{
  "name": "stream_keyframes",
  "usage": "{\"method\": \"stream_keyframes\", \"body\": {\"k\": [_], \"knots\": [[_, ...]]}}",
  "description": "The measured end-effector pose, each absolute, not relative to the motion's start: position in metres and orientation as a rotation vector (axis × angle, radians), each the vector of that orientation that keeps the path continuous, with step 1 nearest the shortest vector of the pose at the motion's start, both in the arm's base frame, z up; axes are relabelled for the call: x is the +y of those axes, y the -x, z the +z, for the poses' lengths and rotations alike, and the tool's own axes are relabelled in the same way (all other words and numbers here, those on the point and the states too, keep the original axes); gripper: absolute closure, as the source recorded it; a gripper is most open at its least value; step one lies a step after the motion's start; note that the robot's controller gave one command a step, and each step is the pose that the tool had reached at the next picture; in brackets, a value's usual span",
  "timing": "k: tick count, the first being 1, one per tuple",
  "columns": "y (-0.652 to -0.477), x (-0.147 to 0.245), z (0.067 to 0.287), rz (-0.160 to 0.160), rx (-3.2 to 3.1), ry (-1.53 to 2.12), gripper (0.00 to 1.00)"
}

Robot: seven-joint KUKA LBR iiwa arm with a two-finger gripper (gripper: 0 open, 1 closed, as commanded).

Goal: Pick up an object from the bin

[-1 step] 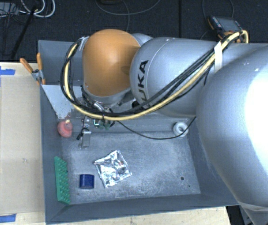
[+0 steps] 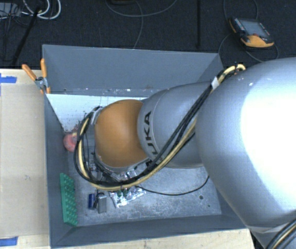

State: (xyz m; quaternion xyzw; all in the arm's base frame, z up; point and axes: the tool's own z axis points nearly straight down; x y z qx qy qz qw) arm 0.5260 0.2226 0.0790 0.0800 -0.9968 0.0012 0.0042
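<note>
Camera view: grey metal bin [image 2: 132, 69], floor scuffed and dusted white. Dark floor behind it, loose cables [image 2: 44, 4] lying there.

Arm [image 2: 251, 139] comes in from the right, with its orange cover [image 2: 117, 134] over the bin's middle-left. Tool [image 2: 111, 188] sits under the cover, low near the front-left floor. Open or shut: can't tell. What it holds: can't tell.

Nearest to it, close together on the floor: crumpled silvery piece [image 2: 128, 196], small blue piece [image 2: 92, 200], small grey piece [image 2: 102, 205].

Green pegged strip [image 2: 68, 198] lies along the left wall, pink lump [image 2: 70, 141] further back by the same wall. Front-right floor is open.
</note>
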Motion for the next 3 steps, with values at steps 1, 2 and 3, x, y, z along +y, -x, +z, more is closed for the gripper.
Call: {"method": "stream_keyframes", "body": {"k": [1,2,3], "knots": [[-0.499,0.175,0.069,0.002,-3.019,-0.853,0.00],[-0.491,0.220,0.069,-0.003,-2.804,-1.418,0.00],[-0.491,0.220,0.070,-0.004,-2.806,-1.412,1.00]]}}
